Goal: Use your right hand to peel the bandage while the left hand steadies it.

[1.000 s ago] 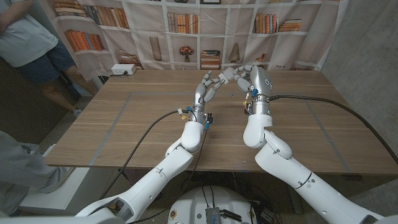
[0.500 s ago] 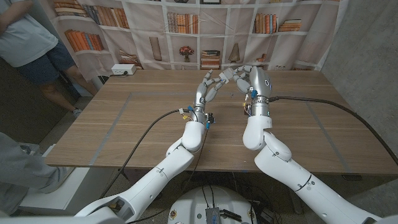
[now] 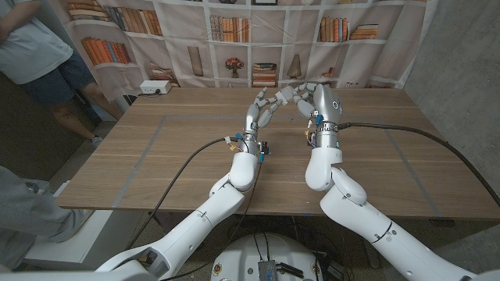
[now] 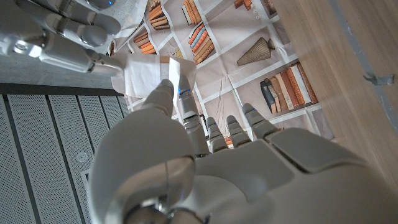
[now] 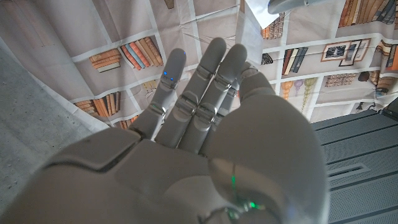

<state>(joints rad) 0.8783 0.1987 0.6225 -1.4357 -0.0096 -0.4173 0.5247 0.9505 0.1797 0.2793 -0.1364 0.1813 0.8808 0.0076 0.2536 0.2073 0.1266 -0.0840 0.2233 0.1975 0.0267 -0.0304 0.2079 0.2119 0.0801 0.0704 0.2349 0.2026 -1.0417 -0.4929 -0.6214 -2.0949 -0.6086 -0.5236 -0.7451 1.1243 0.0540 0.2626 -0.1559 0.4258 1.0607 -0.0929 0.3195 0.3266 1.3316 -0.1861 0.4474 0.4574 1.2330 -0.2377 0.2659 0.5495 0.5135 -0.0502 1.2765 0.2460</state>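
While both hands meet above the far middle of the wooden table [image 3: 156, 156], the bandage [image 4: 152, 76] sits pinched between them in mid-air, well above the tabletop and just in front of the bookshelf backdrop [image 3: 234, 31]. In the left wrist view the left hand [image 3: 262, 109] has its fingertips on the white wrapper's lower edge, so it's gripping the bandage, and the right hand's fingers [image 4: 68, 43] clamp the wrapper's other side; the right hand [image 3: 320, 100] is thus closed on it too, though the head view is too small to confirm the pinch. Progress, as a judgement: early. Both grips look set, the wrapper looks whole w/ maybe one flap lifting at a corner, can't tell if any seam is open yet. Left to do: right hand pulls its flap away from the left, left stays put, wrapper splits, strip comes out. Room: plenty. Toward the robot from the bandage the table is bare wood apart from the arm cables; a white power strip [image 3: 155, 87] lies far off to the left-back corner, and a person [image 3: 39, 55] stands beyond that corner, well apart. The tight side is behind the bandage, where the table's back edge and the backdrop are near, so the pull prob. best goes sideways or toward the robot, not backward.
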